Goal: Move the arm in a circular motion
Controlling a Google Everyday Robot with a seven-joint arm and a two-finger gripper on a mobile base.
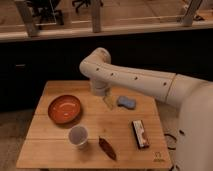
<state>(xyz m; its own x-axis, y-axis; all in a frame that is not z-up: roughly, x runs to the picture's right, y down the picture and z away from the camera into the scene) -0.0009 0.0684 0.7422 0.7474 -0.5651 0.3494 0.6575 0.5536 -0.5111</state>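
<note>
The large glossy white arm [135,79] reaches in from the right, over the wooden table [55,150]. Its thick segment with small dark dots ends in a bulbous joint [98,62] above the table's back middle. From there a short segment drops down to the slim pale gripper [107,101], which hangs well above the tabletop, left of a blue sponge [126,102] and right of an orange bowl [64,108]. It holds nothing that I can see.
A white cup [78,136] stands at the front middle. A dark brown packet [107,148] lies beside it. A dark snack bar [140,134] lies at the right. The robot's white body [195,130] fills the right edge. A dark counter and glass wall stand behind.
</note>
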